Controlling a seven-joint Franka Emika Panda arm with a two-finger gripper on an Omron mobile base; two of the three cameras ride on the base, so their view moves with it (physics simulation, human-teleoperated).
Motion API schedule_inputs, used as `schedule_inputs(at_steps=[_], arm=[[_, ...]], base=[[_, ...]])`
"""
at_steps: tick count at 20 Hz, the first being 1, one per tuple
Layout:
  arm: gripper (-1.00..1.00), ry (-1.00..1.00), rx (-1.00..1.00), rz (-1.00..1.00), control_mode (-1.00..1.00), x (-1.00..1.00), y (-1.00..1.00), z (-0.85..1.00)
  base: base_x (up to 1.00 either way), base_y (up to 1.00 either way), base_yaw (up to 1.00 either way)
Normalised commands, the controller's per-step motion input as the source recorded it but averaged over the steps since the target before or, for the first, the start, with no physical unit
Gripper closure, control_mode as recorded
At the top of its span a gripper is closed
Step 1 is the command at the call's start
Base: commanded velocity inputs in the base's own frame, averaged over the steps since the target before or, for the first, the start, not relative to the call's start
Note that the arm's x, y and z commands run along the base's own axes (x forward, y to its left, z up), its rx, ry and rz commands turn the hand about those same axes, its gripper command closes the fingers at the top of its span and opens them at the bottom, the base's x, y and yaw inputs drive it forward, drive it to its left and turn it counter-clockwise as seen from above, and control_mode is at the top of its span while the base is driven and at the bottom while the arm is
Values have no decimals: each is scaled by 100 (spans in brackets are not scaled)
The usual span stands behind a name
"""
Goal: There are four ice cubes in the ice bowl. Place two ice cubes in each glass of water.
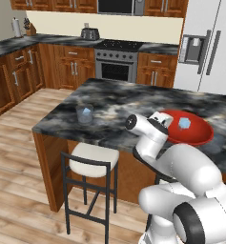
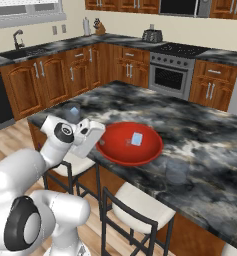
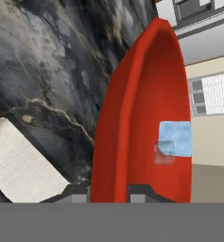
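- Left base view: the ice bowl (image 1: 200, 136) is held above the dark marbled counter (image 1: 128, 102) near its front edge, one ice cube (image 1: 183, 123) showing inside; a glass of water (image 1: 84, 114) stands well apart to the left with a cube in it.
- Right base view: a second glass (image 2: 177, 171) stands just right of the bowl, near the counter edge.
- Hand view: the gripper (image 3: 108, 193) is at the bowl's rim, jaws closed with the rim between them; two pale cubes overlap inside the bowl, and a stool seat (image 3: 19, 163) lies below.
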Motion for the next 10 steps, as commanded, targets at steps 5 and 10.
schedule_inputs(at_steps=[5, 10], arm=[[100, -1, 5, -10, -100, 0, 28, 77], [100, -2, 4, -13, -100, 0, -4, 73]], base=[[0, 0, 0], [0, 0, 0]])
